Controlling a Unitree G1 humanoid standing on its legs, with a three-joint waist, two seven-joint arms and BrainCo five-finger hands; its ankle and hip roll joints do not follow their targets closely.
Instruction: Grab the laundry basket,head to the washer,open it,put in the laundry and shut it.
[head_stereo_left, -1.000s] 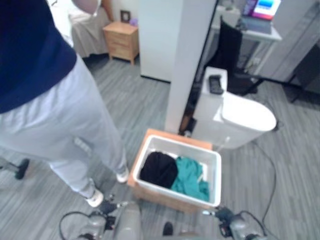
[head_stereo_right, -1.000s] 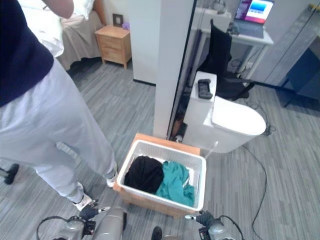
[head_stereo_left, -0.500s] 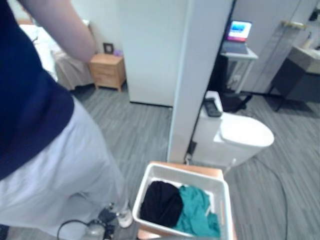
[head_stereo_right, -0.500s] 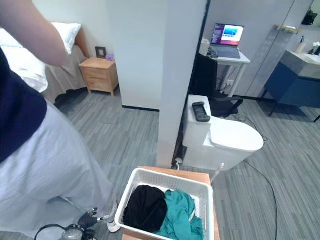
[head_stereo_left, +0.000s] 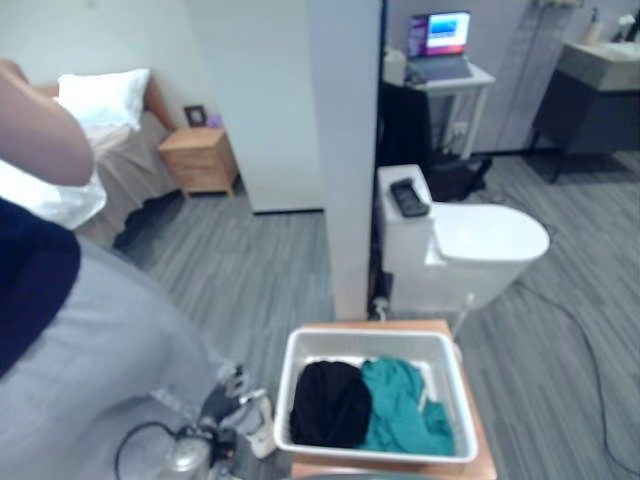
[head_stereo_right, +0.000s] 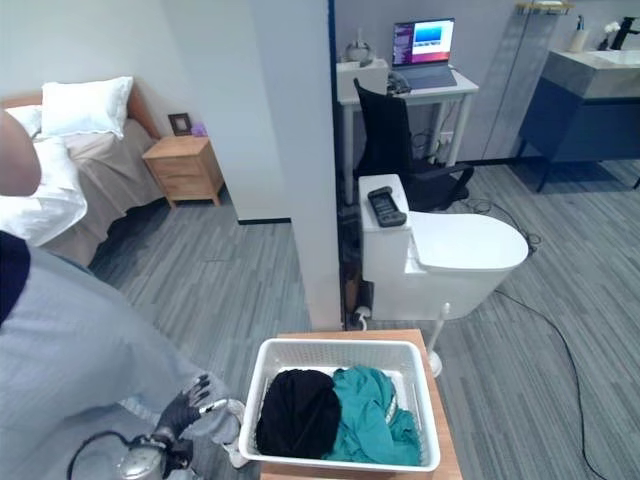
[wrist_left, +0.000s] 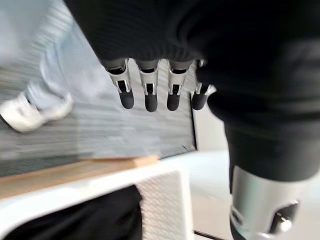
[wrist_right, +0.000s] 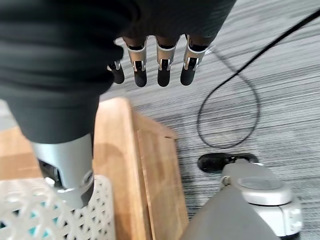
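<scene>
The white laundry basket (head_stereo_right: 340, 346) stands on a low wooden stand (head_stereo_right: 447, 440) just in front of me, with a black garment (head_stereo_right: 297, 410) and a teal garment (head_stereo_right: 375, 415) inside. My left hand (head_stereo_right: 185, 405) hangs open beside the basket's left side, apart from it. In the left wrist view its straight fingers (wrist_left: 150, 90) hover over the floor by the basket's corner (wrist_left: 155, 187). In the right wrist view my right hand (wrist_right: 157, 65) is open too, its fingers above the floor next to the stand's edge (wrist_right: 145, 165), with basket lattice (wrist_right: 50, 215) close by.
A person (head_stereo_right: 70, 340) in light trousers stands close on my left. Behind the basket are a white pillar (head_stereo_right: 300, 150) and a white toilet (head_stereo_right: 450, 250) with a remote (head_stereo_right: 383, 205) on its tank. Farther off stand a bed (head_stereo_right: 60, 190), nightstand (head_stereo_right: 185, 165), desk (head_stereo_right: 420, 85) and dark chair (head_stereo_right: 395, 135).
The camera has tilted up and swung, so more of the room shows and the basket sits lower in view. My left hand has risen beside the basket.
</scene>
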